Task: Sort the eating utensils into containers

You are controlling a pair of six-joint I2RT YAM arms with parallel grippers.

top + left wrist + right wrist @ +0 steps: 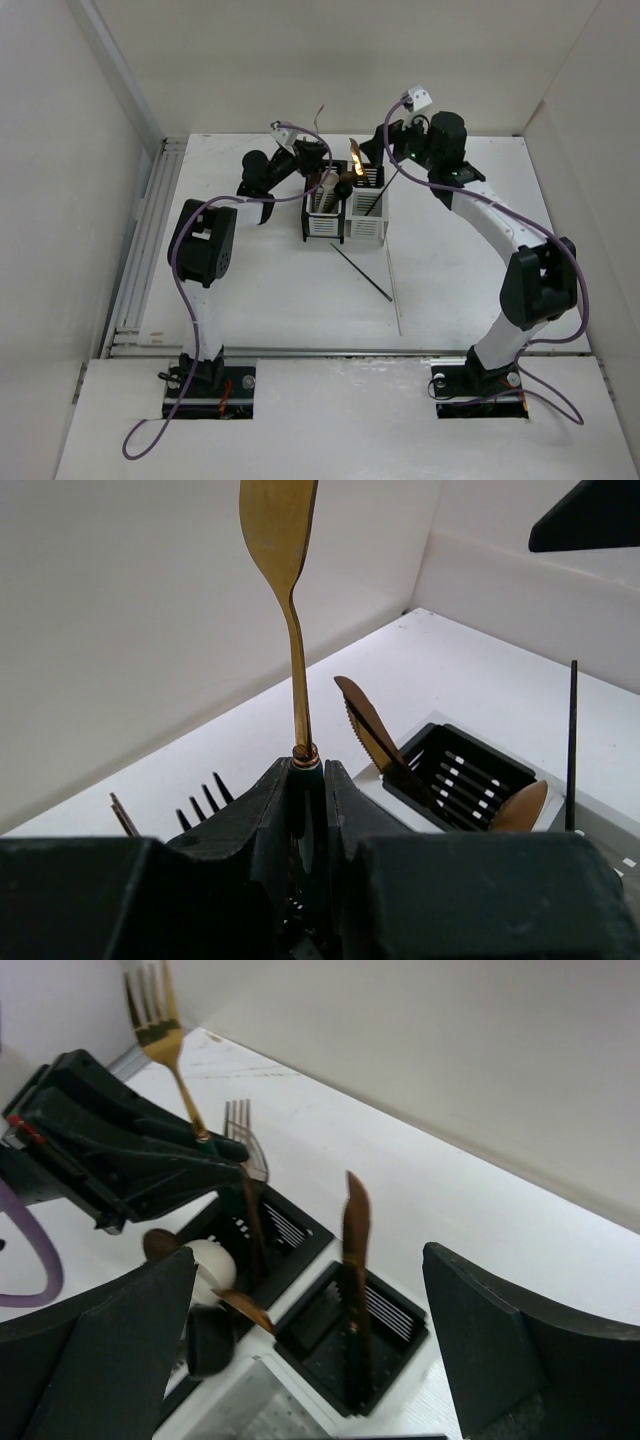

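My left fingers [272, 798] pinch the gold fork [155, 1020] upright, handle down, over the left caddy [322, 223]; right fingers [110, 1350] gape empty.

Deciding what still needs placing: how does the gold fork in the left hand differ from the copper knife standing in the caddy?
The gold fork is clamped in the left hand and held up off the caddies. The copper knife stands in a caddy slot with no hand gripping it. The fork is bright yellow gold, while the knife is a darker copper. Both point working end up.
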